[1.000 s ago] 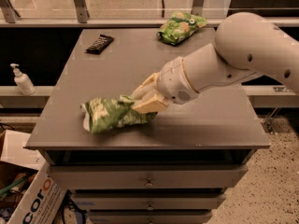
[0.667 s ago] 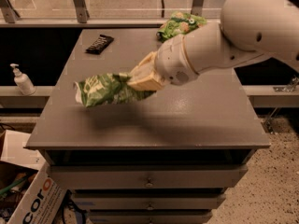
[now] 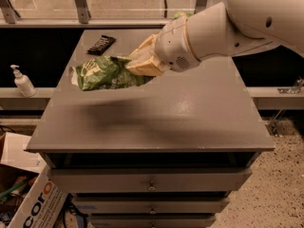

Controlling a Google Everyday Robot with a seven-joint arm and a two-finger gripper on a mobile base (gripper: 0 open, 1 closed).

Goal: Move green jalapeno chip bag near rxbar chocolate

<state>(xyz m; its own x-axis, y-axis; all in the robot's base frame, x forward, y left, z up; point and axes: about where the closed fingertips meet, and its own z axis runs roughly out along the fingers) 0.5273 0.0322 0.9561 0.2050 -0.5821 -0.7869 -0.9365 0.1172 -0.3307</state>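
Observation:
The green jalapeno chip bag [image 3: 103,73] is crumpled and held in the air above the left middle of the grey tabletop [image 3: 156,113]. My gripper [image 3: 140,62], with cream-coloured fingers, is shut on the bag's right end. The rxbar chocolate [image 3: 101,44], a slim black bar with white lettering, lies at the table's back left, a short way behind the bag. My large white arm [image 3: 237,23] reaches in from the upper right.
A second green bag [image 3: 179,15] peeks out behind my arm at the table's back edge. A white pump bottle [image 3: 22,81] stands on a ledge to the left. A cardboard box [image 3: 33,203] sits on the floor at lower left. Drawers are below the tabletop.
My gripper has lifted the chip bag off the table's front left and carried it up and back toward the black bar.

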